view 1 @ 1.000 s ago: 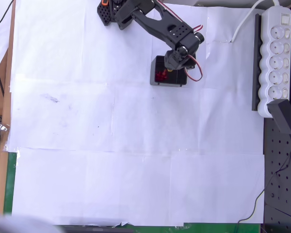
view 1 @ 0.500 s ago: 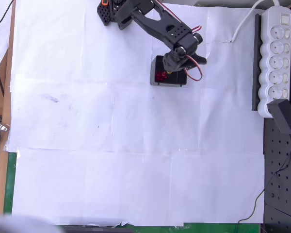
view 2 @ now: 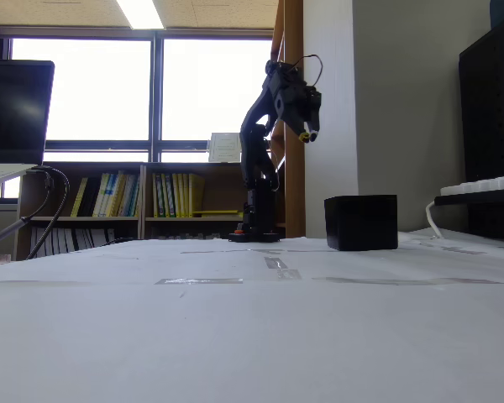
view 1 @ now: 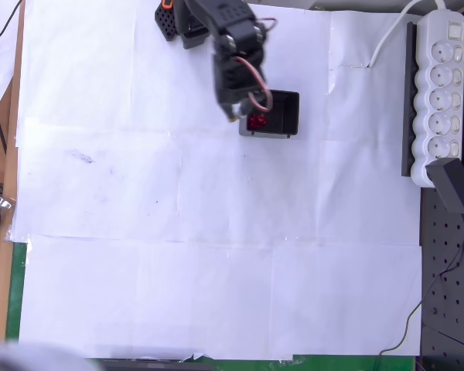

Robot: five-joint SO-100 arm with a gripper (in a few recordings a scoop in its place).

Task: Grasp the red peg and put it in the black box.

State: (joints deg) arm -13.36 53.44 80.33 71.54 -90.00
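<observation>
A black robot arm (view 1: 216,23) stands at the far edge of a table covered in white paper sheets (view 1: 216,255). Seen from overhead, the arm reaches from its base at the top of the picture down toward the middle, and its gripper (view 1: 232,116) hangs just to the left of the black box (view 1: 282,124), beside the box's left wall and over bare paper. In the fixed view from table level, the gripper (view 2: 307,134) is raised high in the air, well above the box (view 2: 361,222), pointing downward with a small yellowish tip showing. Whether its two fingers are parted or pressed together is too small to make out in either view, so I cannot tell; nothing is visibly held between them.

The black box is a small square container with thick walls, sitting on the paper in the upper middle of the overhead view. Inside it, at the left part of its floor, lies a little cluster of red pegs (view 1: 256,121), appearing as a few dark-red dots close together; they may be touching, but the picture is too coarse to be sure.

At the right edge of the overhead view a long white power strip (view 1: 439,93) lies along the table, well apart from the box, with a white cable (view 1: 387,39) curving away from its top end.
</observation>
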